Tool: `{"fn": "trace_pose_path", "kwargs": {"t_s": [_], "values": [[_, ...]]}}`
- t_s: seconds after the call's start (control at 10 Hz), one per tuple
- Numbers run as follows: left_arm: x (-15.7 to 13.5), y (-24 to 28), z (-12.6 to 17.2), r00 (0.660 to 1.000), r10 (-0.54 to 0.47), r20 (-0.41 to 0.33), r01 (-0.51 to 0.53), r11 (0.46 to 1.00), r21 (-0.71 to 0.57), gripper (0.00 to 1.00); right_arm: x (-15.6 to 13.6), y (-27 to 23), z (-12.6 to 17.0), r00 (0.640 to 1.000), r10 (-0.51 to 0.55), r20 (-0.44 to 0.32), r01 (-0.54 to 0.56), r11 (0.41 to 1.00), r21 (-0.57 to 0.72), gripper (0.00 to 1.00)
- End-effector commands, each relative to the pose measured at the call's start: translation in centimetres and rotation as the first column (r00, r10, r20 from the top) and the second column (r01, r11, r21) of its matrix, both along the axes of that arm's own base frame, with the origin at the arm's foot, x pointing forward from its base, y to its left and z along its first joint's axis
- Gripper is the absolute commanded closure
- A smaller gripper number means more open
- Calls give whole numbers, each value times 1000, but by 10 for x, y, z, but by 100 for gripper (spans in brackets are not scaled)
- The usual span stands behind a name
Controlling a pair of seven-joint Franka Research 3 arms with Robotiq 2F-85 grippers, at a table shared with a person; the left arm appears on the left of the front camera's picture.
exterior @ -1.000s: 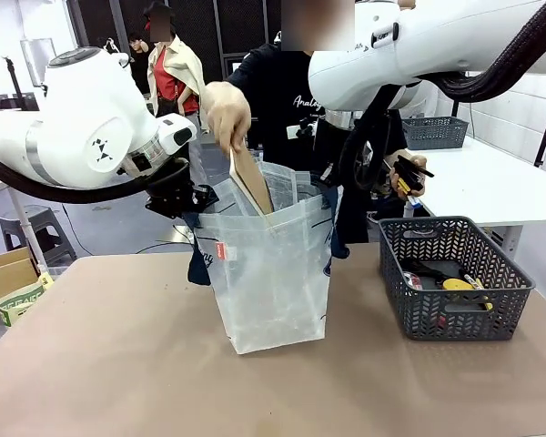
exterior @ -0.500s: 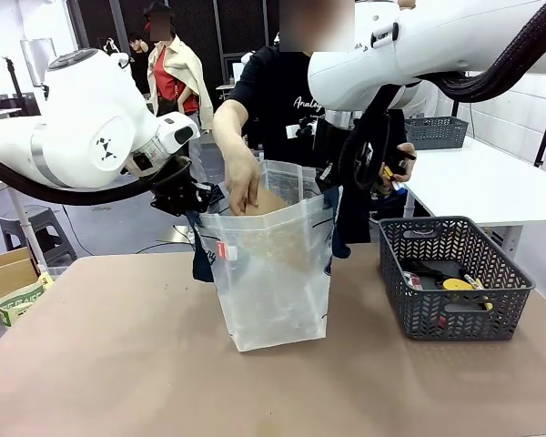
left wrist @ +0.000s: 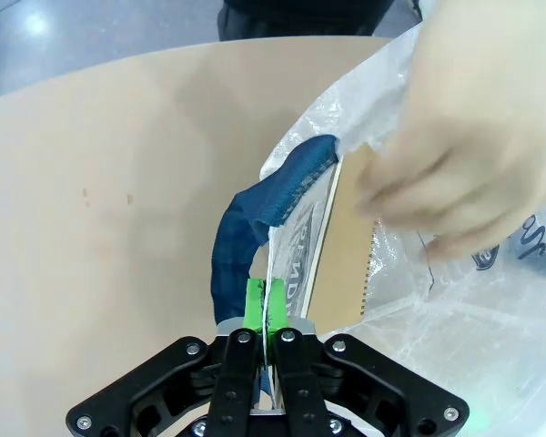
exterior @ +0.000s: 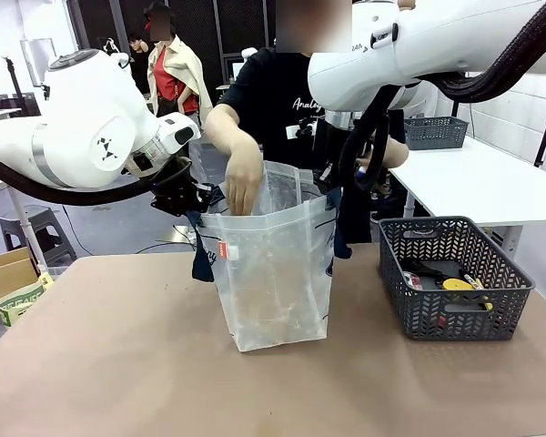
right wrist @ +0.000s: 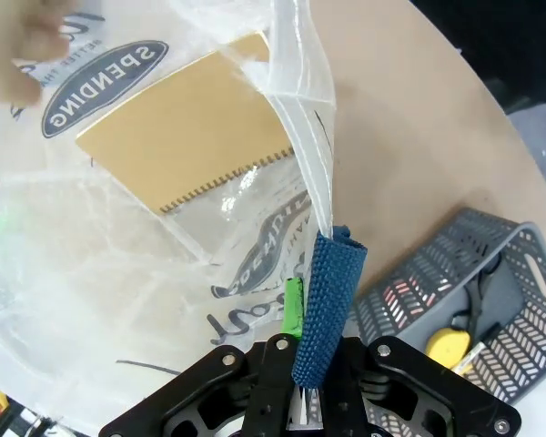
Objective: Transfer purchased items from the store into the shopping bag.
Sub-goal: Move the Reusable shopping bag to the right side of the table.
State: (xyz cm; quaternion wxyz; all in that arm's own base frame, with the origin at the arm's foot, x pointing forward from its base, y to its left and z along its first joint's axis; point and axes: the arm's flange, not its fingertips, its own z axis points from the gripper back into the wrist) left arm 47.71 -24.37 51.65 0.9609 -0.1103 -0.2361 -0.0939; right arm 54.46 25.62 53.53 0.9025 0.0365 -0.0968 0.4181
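You're looking at a whitish translucent bag (exterior: 273, 282) with navy handles (left wrist: 229, 259) and navy oval logo (right wrist: 100, 86), tan notebook (right wrist: 173, 137) showing through, dark grey herringbone-mesh basket (exterior: 437, 305), brown table (exterior: 118, 364), person (exterior: 273, 100) wearing black.

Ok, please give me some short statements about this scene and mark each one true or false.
1. The left gripper is shut on the rim of the shopping bag. True.
2. The brown notebook lies in the grey basket. False: it is inside the shopping bag.
3. The person's hand reaches into the shopping bag. True.
4. The grey basket stands at the robot's left of the shopping bag. False: it stands at the robot's right.
5. The right gripper hangs open. False: it is shut on the shopping bag, by a blue handle.
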Motion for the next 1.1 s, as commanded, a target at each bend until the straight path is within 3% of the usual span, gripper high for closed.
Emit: {"fn": "trace_pose_path", "kwargs": {"t_s": [0.0,1.0], "values": [[0,0,1,1000,5,2,-5,1000,-3,100,0,0,1,1000,0,3,0,1000,1,100],[0,0,1,1000,5,2,-5,1000,-3,100,0,0,1,1000,0,3,0,1000,1,100]]}}
